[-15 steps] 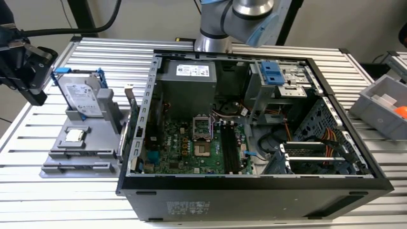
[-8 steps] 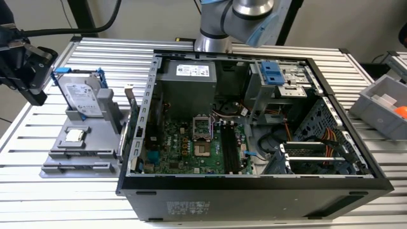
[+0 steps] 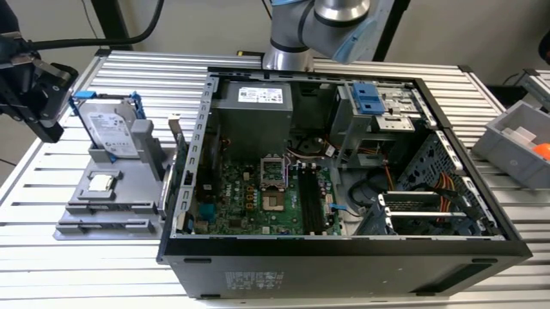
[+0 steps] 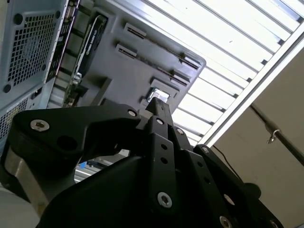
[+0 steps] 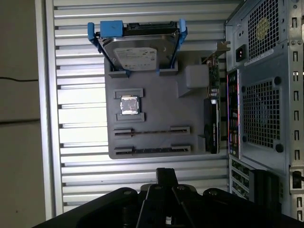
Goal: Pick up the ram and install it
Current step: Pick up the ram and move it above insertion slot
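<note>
The ram (image 5: 152,149) is a thin dark stick seen edge-on in a slot of the grey holder tray (image 5: 156,104), on the table beside the computer case. A second thin strip (image 5: 152,131) lies in the neighbouring slot. My black gripper (image 5: 166,175) hovers above the table short of the tray, fingers (image 4: 159,108) closed together on nothing. In the exterior view the gripper (image 3: 38,106) hangs at the far left, above and beside the tray (image 3: 107,212). The motherboard's long black memory slots (image 3: 311,201) lie in the open case.
A silver hard drive in a blue-handled frame (image 5: 137,50), a small square silver chip (image 5: 129,105) and an upright expansion card (image 5: 212,118) share the tray. The open case (image 3: 344,251) stands at the exterior view's right of it. A grey bin (image 3: 520,145) sits at the far right.
</note>
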{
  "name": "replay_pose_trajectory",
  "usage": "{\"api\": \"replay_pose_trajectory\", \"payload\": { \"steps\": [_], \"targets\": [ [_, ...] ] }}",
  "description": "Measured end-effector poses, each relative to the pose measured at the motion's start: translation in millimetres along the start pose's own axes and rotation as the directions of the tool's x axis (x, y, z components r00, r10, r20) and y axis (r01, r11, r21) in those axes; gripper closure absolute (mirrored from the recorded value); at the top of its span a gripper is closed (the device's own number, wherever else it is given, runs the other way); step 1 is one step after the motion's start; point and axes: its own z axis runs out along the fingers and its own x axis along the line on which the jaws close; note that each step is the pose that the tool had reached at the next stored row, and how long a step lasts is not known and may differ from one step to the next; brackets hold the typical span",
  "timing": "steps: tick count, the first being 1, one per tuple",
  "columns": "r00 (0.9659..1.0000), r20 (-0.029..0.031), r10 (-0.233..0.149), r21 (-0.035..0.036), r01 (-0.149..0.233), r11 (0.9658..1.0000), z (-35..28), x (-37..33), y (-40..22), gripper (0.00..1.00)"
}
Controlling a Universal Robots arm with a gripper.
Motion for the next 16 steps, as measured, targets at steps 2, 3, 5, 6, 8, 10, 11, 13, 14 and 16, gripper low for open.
{"api": "replay_pose_trajectory", "payload": {
  "steps": [2,3,5,6,8,10,11,13,14,16],
  "targets": [
    [1.0000,0.0000,0.000,0.0000,0.000,1.0000,0.0,0.0,0.0,1.00],
    [1.0000,0.0001,0.000,-0.0001,0.000,1.0000,0.0,0.0,0.0,1.00],
    [1.0000,0.0001,0.000,0.0000,0.000,1.0000,0.0,0.0,0.0,1.00],
    [1.0000,0.0000,0.000,0.0000,0.000,1.0000,0.0,0.0,0.0,1.00],
    [1.0000,0.0001,0.000,0.0000,0.000,1.0000,0.0,0.0,0.0,1.00],
    [1.0000,0.0001,-0.003,-0.0001,0.003,1.0000,0.1,0.0,0.0,1.00],
    [1.0000,-0.0003,-0.008,-0.0002,0.008,1.0000,0.0,0.0,0.0,1.00],
    [0.9998,-0.0008,-0.018,-0.0003,0.018,0.9998,0.0,0.1,0.0,1.00],
    [0.9998,-0.0010,-0.022,-0.0004,0.022,0.9998,0.0,0.1,0.0,1.00],
    [0.9995,-0.0014,-0.031,-0.0006,0.031,0.9995,0.0,0.1,0.0,1.00]
  ]
}}
